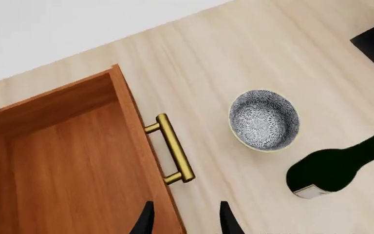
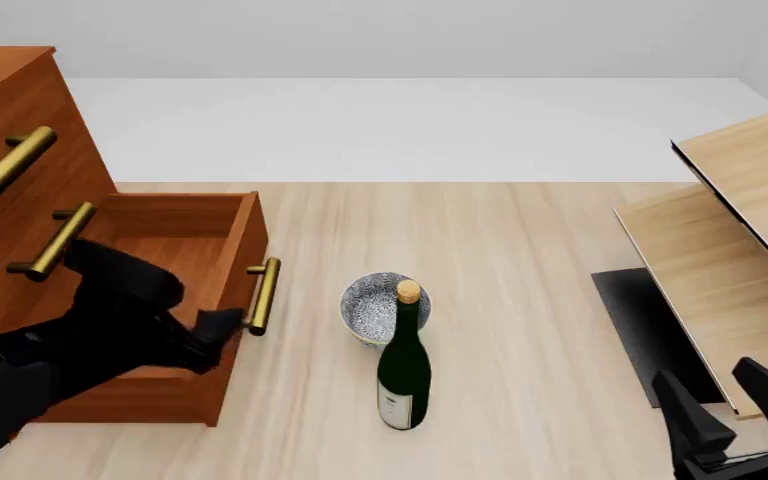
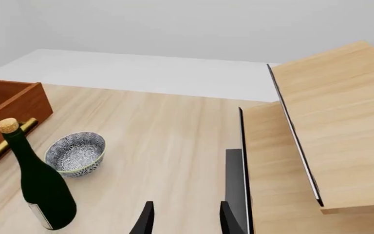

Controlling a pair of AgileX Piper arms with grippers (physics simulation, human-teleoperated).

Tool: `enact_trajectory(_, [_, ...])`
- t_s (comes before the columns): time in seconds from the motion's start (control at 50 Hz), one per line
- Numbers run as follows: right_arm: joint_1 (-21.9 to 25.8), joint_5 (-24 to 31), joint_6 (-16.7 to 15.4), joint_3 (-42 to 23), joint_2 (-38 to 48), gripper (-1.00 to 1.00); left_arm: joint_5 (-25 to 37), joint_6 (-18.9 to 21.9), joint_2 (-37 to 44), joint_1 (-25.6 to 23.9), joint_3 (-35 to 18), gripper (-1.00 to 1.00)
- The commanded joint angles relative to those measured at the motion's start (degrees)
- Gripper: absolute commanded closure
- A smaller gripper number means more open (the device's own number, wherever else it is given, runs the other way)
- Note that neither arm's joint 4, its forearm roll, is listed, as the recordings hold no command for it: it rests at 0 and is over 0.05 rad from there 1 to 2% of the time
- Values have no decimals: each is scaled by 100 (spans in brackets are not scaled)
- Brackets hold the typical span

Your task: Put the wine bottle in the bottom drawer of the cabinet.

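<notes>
The bottom drawer (image 2: pixel 171 300) of the cabinet (image 2: pixel 11 150) stands pulled out and open, with nothing visible inside it, so the opening step looks done. What is left is the whole carrying job: the wine bottle (image 2: pixel 403 362) stands upright on the table (image 2: pixel 518 260), touched by neither arm, with the bowl (image 2: pixel 373 308) just behind it at about 11 o'clock and the drawer's brass handle (image 2: pixel 263 296) off at its 10 o'clock.

The left gripper (image 2: pixel 224 325) sits low beside the drawer front, just under the handle and apparently clear of it, its arm reaching in from 8 o'clock. In the left wrist view its fingers (image 1: pixel 146 220) are spread and hold nothing. The right gripper (image 2: pixel 731 415) waits near the table's 5 o'clock corner, well apart from the bottle, beside the pale furniture (image 2: pixel 744 250). Its jaws are also spread and empty. I judge the bottle must next be grasped, probably by the right arm.
</notes>
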Motion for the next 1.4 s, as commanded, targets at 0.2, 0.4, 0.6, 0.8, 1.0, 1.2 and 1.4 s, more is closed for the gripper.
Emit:
enact_trajectory(0.2, [35,-128,-2,0,134,-100,1100,10,-1417,-437,-649,-100])
enact_trajectory(0.4, [39,-130,-3,0,136,-100,1016,-2,-1843,-942,-854,-100])
enact_trajectory(0.6, [44,-100,0,0,113,-100,665,35,-1895,-1396,-952,-100])
enact_trajectory(0.8, [33,-53,-7,0,59,-100,258,-30,-1497,-1903,-1122,-100])
enact_trajectory(1.0, [54,48,-14,0,-33,-100,-137,-43,-1100,-2296,-1300,-100])
enact_trajectory(1.2, [45,58,5,0,-45,-100,-487,-95,-674,-2629,-1372,-100])
enact_trajectory(1.4, [54,105,5,0,-77,-100,-724,-60,-277,-2834,-1477,-100])
